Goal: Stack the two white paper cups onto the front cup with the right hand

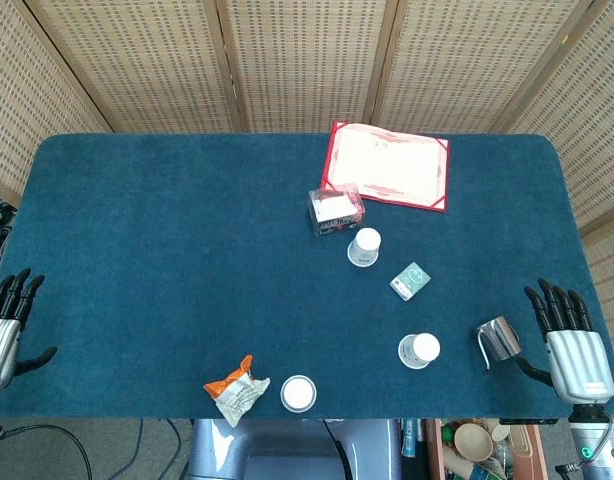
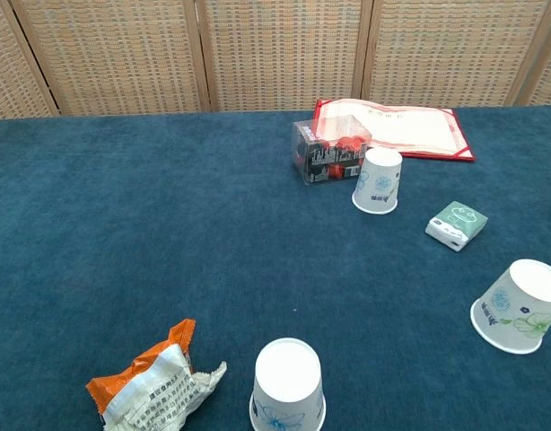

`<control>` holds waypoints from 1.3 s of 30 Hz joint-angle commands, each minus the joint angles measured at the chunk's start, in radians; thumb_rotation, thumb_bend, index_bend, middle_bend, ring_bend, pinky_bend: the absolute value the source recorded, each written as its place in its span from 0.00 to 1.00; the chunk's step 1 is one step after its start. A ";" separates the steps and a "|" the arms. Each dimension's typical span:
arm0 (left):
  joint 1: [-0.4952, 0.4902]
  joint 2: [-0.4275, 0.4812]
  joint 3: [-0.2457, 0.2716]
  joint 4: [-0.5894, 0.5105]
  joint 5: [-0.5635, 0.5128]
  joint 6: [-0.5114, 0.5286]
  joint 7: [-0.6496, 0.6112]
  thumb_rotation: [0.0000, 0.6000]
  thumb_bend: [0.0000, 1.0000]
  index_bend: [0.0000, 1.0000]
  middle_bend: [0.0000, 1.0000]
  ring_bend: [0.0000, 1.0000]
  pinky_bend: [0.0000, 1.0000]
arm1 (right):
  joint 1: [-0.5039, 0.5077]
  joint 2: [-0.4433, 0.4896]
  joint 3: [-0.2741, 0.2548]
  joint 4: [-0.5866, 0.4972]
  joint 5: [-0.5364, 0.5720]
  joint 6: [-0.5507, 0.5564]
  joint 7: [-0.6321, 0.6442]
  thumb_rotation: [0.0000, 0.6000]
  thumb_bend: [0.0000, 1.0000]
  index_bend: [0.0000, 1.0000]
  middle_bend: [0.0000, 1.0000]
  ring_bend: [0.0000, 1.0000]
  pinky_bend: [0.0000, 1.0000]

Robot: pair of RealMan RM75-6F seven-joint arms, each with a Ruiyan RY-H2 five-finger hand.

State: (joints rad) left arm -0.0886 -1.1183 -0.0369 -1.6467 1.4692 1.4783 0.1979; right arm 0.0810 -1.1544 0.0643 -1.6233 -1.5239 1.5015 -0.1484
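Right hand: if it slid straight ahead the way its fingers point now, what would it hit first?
Probably nothing. The right hand points toward the table's far edge, with only bare blue cloth ahead; the metal cup sits beside it, out of line.

A deep blue, felt-like cloth table [image 2: 123,233] carries everything. Nearest the table's front edge stands an upturned white paper cup [image 2: 287,388] with a faint blue flower print; two more white paper cups, one [image 2: 518,306] with blue and green flowers, the other [image 2: 378,180] with blue print, stand farther back to the right. Left of the front cup lies an orange and white crumpled wrapper [image 2: 154,385] with dark lettering. Behind the far cup sit a clear box [image 2: 330,152] with red and black contents and a red-bordered pale certificate folder [image 2: 397,127]. A small green and white packet [image 2: 456,224] and a shiny steel jug [image 1: 500,340] lie right. Tan woven screens [image 2: 275,49] stand behind.
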 commanded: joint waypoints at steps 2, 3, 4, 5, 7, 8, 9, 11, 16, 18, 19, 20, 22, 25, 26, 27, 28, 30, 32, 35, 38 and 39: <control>0.000 0.000 0.001 -0.001 0.001 0.000 0.001 1.00 0.16 0.00 0.00 0.00 0.00 | -0.001 0.000 -0.001 -0.002 0.000 0.000 -0.001 1.00 0.00 0.00 0.00 0.00 0.00; 0.000 0.000 0.001 -0.001 0.001 0.001 0.001 1.00 0.16 0.00 0.00 0.00 0.00 | -0.001 0.000 -0.001 -0.003 0.000 0.001 0.000 1.00 0.00 0.00 0.00 0.00 0.00; 0.000 0.001 0.001 -0.001 0.001 0.001 0.001 1.00 0.16 0.00 0.00 0.00 0.00 | -0.002 0.001 -0.001 -0.004 -0.001 0.002 0.000 1.00 0.00 0.00 0.00 0.00 0.00; 0.001 0.001 0.001 -0.001 0.001 0.001 0.001 1.00 0.16 0.00 0.00 0.00 0.00 | -0.002 0.001 -0.002 -0.003 -0.001 0.002 0.001 1.00 0.00 0.00 0.00 0.00 0.00; 0.001 0.002 0.000 -0.001 0.000 0.001 0.002 1.00 0.16 0.00 0.00 0.00 0.00 | -0.002 0.002 -0.003 -0.006 -0.005 0.003 0.006 1.00 0.00 0.00 0.00 0.00 0.00; 0.001 0.002 0.000 -0.002 0.000 0.002 0.001 1.00 0.16 0.00 0.00 0.00 0.00 | -0.002 0.003 -0.005 -0.007 -0.006 0.002 0.009 1.00 0.00 0.00 0.00 0.00 0.00; 0.002 0.002 0.000 -0.002 0.001 0.003 0.001 1.00 0.16 0.00 0.00 0.00 0.00 | -0.002 0.003 -0.005 -0.008 -0.007 0.002 0.012 1.00 0.00 0.00 0.00 0.00 0.00; 0.002 0.004 0.000 -0.003 0.004 0.006 -0.002 1.00 0.16 0.00 0.00 0.00 0.00 | -0.002 0.004 -0.005 -0.009 -0.014 0.006 0.020 1.00 0.00 0.00 0.00 0.00 0.00; 0.003 0.004 -0.002 0.001 0.001 0.007 -0.008 1.00 0.16 0.00 0.00 0.00 0.00 | -0.004 0.004 -0.005 -0.009 -0.023 0.016 0.031 1.00 0.00 0.00 0.00 0.00 0.00; 0.002 0.004 -0.003 0.002 0.000 0.006 -0.011 1.00 0.16 0.00 0.00 0.00 0.00 | -0.004 0.003 -0.004 -0.007 -0.027 0.020 0.032 1.00 0.00 0.00 0.00 0.00 0.00; 0.002 0.004 -0.003 0.002 0.001 0.006 -0.012 1.00 0.16 0.00 0.00 0.00 0.00 | -0.004 0.002 -0.004 -0.005 -0.029 0.022 0.033 1.00 0.00 0.00 0.00 0.00 0.00; 0.001 0.003 -0.003 0.003 0.001 0.005 -0.012 1.00 0.16 0.00 0.00 0.00 0.00 | -0.004 0.001 -0.004 -0.004 -0.031 0.022 0.034 1.00 0.00 0.00 0.00 0.00 0.00; 0.000 0.002 -0.002 0.003 0.001 0.002 -0.009 1.00 0.16 0.00 0.00 0.00 0.00 | -0.004 0.002 -0.005 -0.002 -0.033 0.023 0.037 1.00 0.00 0.00 0.00 0.00 0.00; -0.001 0.002 0.000 0.000 0.002 -0.001 -0.003 1.00 0.16 0.00 0.00 0.00 0.00 | -0.004 0.004 -0.006 -0.002 -0.036 0.025 0.044 1.00 0.00 0.00 0.00 0.00 0.00; 0.000 0.002 0.000 -0.001 0.003 0.000 -0.002 1.00 0.16 0.00 0.00 0.00 0.00 | -0.005 0.005 -0.006 -0.002 -0.038 0.026 0.046 1.00 0.00 0.00 0.00 0.00 0.00; 0.000 0.002 0.000 -0.002 0.004 0.002 -0.001 1.00 0.16 0.00 0.00 0.00 0.00 | -0.005 0.007 -0.007 -0.003 -0.039 0.027 0.050 1.00 0.00 0.00 0.00 0.00 0.00; 0.001 0.003 0.000 -0.002 0.004 0.003 -0.001 1.00 0.16 0.00 0.00 0.00 0.00 | -0.005 0.008 -0.007 -0.005 -0.041 0.027 0.055 1.00 0.00 0.00 0.00 0.00 0.00; 0.002 0.004 0.000 -0.003 0.005 0.006 -0.002 1.00 0.16 0.00 0.00 0.00 0.00 | -0.004 0.011 -0.010 -0.009 -0.047 0.026 0.066 1.00 0.00 0.00 0.00 0.00 0.00; 0.003 0.005 0.000 -0.003 0.004 0.007 -0.007 1.00 0.16 0.00 0.00 0.00 0.00 | -0.002 0.015 -0.013 -0.014 -0.057 0.026 0.079 1.00 0.00 0.01 0.00 0.00 0.00; 0.005 0.008 -0.001 -0.002 0.002 0.007 -0.012 1.00 0.16 0.00 0.00 0.00 0.00 | 0.005 0.023 -0.019 -0.030 -0.077 0.019 0.103 1.00 0.00 0.07 0.00 0.00 0.00; 0.004 0.009 -0.001 -0.003 0.003 0.007 -0.017 1.00 0.16 0.00 0.00 0.00 0.00 | 0.020 0.039 -0.024 -0.059 -0.103 0.005 0.098 1.00 0.00 0.17 0.00 0.00 0.00; 0.005 0.010 -0.001 -0.003 0.003 0.008 -0.019 1.00 0.16 0.00 0.00 0.00 0.00 | 0.025 0.044 -0.024 -0.069 -0.109 0.000 0.094 1.00 0.00 0.20 0.00 0.00 0.00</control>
State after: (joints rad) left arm -0.0841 -1.1084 -0.0383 -1.6495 1.4719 1.4863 0.1790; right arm 0.0957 -1.1206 0.0430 -1.6759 -1.6191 1.5110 -0.0488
